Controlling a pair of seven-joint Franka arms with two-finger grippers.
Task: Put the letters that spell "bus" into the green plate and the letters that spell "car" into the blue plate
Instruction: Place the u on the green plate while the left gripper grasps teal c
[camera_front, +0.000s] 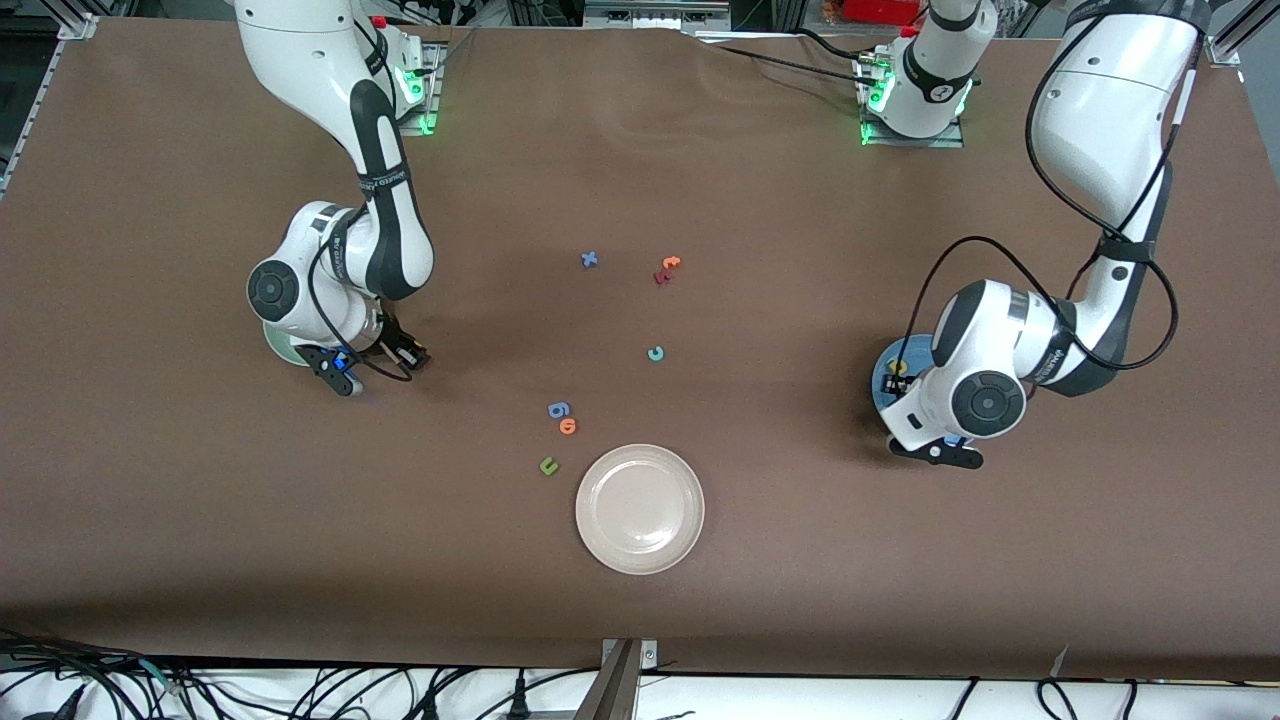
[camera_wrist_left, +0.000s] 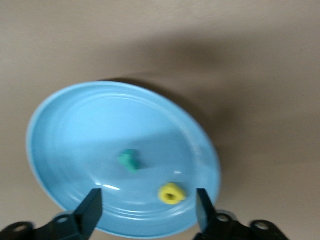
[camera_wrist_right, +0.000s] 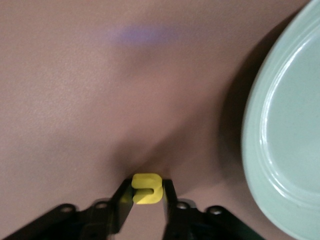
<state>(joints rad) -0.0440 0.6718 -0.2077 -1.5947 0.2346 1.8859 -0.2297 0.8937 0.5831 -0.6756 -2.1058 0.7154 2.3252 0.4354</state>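
Observation:
My right gripper (camera_wrist_right: 146, 189) is shut on a yellow s (camera_wrist_right: 147, 188), low over the table right beside the green plate (camera_wrist_right: 285, 125). In the front view that gripper (camera_front: 408, 355) sits at the right arm's end, and the arm hides most of the green plate (camera_front: 277, 349). My left gripper (camera_wrist_left: 147, 202) hangs open over the blue plate (camera_wrist_left: 75, 130), with nothing between its fingers. A teal letter (camera_wrist_left: 130, 160) and a yellow a (camera_wrist_left: 171, 193) lie in that plate. The teal c (camera_front: 656, 352) lies mid-table. The blue plate (camera_front: 878, 372) shows partly under the left wrist.
A beige-white plate (camera_front: 640, 508) sits nearest the front camera. Beside it lie a dark green u (camera_front: 548, 465), an orange o (camera_front: 568, 426) and a blue letter (camera_front: 558, 409). A blue x (camera_front: 589, 259) and red and orange letters (camera_front: 666, 269) lie farther back.

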